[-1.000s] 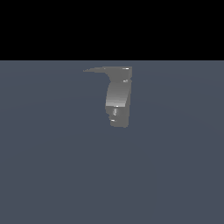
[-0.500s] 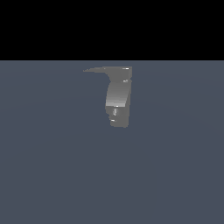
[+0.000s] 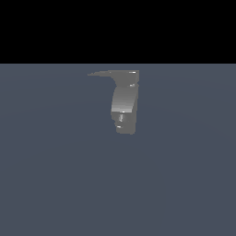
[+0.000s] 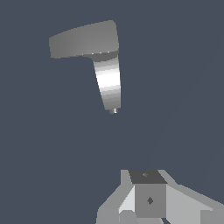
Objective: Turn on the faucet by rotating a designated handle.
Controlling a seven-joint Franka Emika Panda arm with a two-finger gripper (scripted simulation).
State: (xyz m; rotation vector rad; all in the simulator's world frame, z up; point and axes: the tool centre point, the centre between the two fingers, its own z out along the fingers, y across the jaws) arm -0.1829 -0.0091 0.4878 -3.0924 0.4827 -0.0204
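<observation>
Slate-blue flooring point(image 3: 55, 184) is filling the lower scene beneath a black band of background, with nothing on it but the fixture. Reading across the exterior view from its left, the handle point(image 3: 103, 73) is projecting as a thin dark blade, its pointed tip aiming toward that side from the flat top. Next comes the faucet point(image 3: 124, 103), standing upright near the middle of the floor, its curved body catching a lighter sheen above a stepped darker base. No arm is appearing in this view. In the wrist view the handle point(image 4: 83, 40) is showing as a broad flat slab above the pale body of the faucet point(image 4: 108, 83), while the gripper point(image 4: 146, 199) is sitting well apart from both, holding nothing; whether its jaws are parted or closed cannot be told, since only the grey housing is showing. The step in hand appears to be the approach. Doing it well probably means contacting the blade near its tapered tip, where leverage is greatest, and pushing sideways along its arc rather than pressing down on the top.
</observation>
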